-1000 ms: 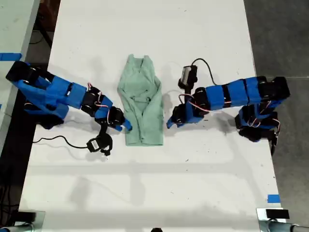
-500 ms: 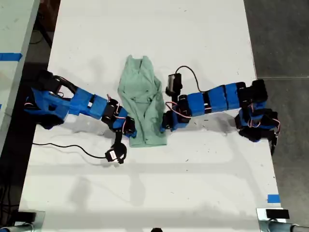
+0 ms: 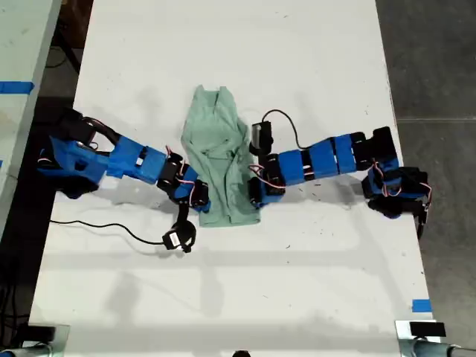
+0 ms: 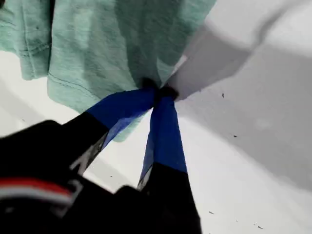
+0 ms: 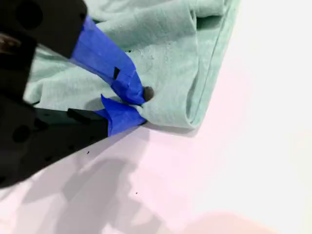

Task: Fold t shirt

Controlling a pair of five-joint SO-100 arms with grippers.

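The t shirt (image 3: 220, 160) lies wrinkled and lengthwise near the middle of the table (image 3: 312, 67), about midway between its 2 long edges, with sleeves folded in. The fingers of my first gripper (image 4: 157, 92) are closed tight on the edge of the t shirt (image 4: 107, 44), pinching the fabric where it meets bare table. The fingers of my second gripper (image 5: 139, 105) are clamped on the cloth just beside a hemmed corner. In the exterior view, 2 blue arms meet the garment's lower end, 1 from each side
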